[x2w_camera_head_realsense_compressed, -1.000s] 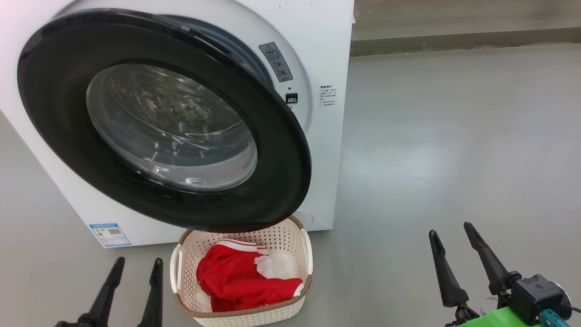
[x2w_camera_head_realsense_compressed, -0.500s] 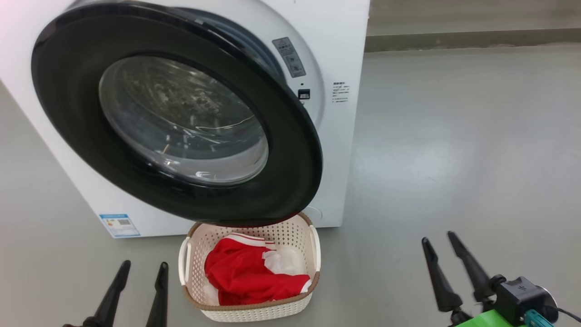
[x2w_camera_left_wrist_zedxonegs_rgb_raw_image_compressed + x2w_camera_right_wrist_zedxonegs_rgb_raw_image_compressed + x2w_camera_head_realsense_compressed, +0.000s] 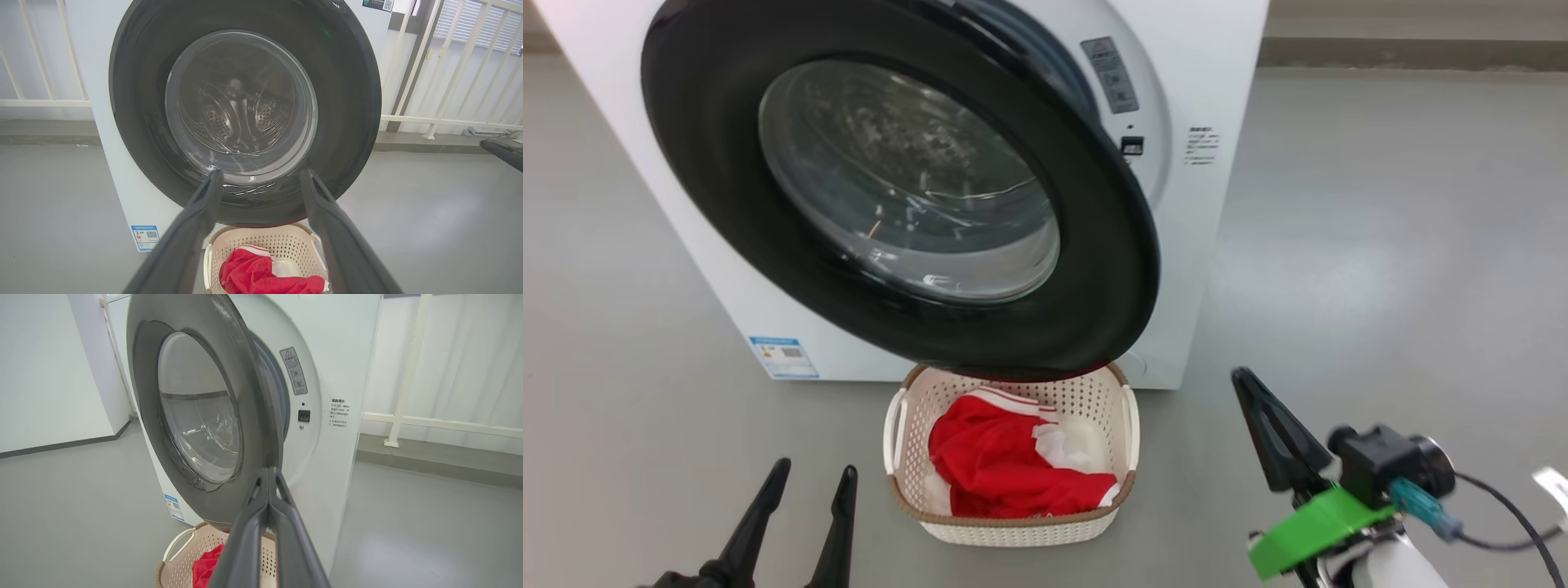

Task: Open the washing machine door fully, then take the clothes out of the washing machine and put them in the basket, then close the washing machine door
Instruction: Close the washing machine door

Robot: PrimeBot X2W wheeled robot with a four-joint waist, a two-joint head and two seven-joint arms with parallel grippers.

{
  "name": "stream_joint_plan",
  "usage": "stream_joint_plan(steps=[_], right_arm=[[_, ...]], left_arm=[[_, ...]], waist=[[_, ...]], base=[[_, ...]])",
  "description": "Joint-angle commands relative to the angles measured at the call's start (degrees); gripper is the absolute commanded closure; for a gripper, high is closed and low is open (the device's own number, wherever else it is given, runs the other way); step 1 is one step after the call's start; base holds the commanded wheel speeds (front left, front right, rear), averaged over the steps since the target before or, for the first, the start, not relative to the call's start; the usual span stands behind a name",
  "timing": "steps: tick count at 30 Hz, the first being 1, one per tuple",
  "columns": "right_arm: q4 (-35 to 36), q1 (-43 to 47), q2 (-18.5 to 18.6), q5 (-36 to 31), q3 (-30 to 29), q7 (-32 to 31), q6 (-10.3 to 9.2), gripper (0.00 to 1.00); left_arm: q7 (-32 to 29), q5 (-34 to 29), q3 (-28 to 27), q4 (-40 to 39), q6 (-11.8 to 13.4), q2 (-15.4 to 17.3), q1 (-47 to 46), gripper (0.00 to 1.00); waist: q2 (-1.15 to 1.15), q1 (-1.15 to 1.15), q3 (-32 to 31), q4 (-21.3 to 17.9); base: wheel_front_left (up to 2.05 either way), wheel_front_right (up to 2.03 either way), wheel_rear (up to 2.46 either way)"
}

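Hanging ajar, the washing machine door (image 3: 1111, 269) overhangs the basket (image 3: 1013, 531) holding clothes (image 3: 996, 465).

Grey floor (image 3: 1380, 245), white railing (image 3: 449, 121) — pale wall (image 3: 41, 375)

The floor (image 3: 1380, 245) is smooth, pale grey and faintly glossy, with a soft patch of light to the right of the washing machine (image 3: 1225, 73). The white front-loader stands squarely on it, with a small blue sticker low on its front, near the floor. Just in front of the machine's base sits the basket (image 3: 1013, 532), cream perforated plastic with a brown rim, flat on the floor. Whether it touches the cabinet cannot be told. Behind, the floor ends at a darker raised kerb (image 3: 1413, 53).
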State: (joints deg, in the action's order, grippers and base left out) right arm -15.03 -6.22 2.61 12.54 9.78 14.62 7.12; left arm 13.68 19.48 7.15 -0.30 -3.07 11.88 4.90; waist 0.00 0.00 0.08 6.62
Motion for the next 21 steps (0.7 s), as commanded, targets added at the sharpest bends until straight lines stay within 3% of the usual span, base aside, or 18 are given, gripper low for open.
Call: stream_joint_plan(steps=[1,11,21], right_arm=[[0.61,-3.36,0.27,0.31,1.89,0.38,0.36,1.0],[-6.78,-14.65,0.27,4.84,4.92,0.38,0.36,1.0],[-11.63,-22.91,0.27,5.13,4.73,0.38,0.36,1.0]], left_arm=[[0.0,-0.14,-1.79,-1.87,-0.18,1.02,-3.0,0.0],[-0.52,-0.9,0.5,-1.77,-0.47,0.71,-6.62,0.0],[0.05,-1.18,2.98,0.17,-1.12,-0.42,-8.73,0.0]], waist=[[0.0,0.0,1.36,1.41],[0.0,0.0,5.84,5.84],[0.0,0.0,9.62,8.69]], base=[[0.0,0.0,0.0],[0.0,0.0,0.0],[0.0,0.0,0.0]])
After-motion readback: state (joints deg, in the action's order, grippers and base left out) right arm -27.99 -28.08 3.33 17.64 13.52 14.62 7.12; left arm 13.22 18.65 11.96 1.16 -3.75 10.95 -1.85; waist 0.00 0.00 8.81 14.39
